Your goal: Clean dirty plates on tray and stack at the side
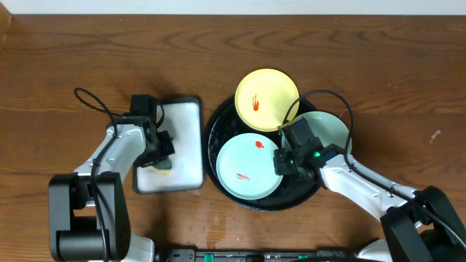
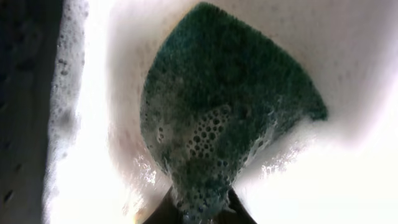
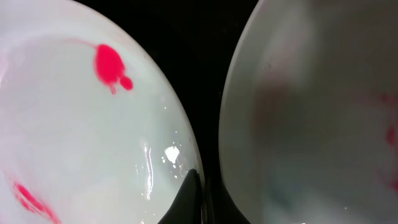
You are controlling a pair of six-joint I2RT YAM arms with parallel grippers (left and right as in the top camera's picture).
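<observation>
plates [image 1: 249, 166] glossy, red-smeared; left claw [image 2: 202, 214] pinches foamy green sponge [image 2: 224, 106], right claw [image 3: 196, 196] closed on a plate rim

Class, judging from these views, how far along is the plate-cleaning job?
Done: nothing; the yellow round plate and two pale mint round plates lie on the large glossy black tray, all with red smears. In hand: the left gripper is shut on a green soapy sponge. Left: wiping and side-stacking all three.

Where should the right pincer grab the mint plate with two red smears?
Probably the rim of that mint plate facing the other mint plate, approached from that gap: the face is flat, and the shut right pincer already grips that edge.
</observation>
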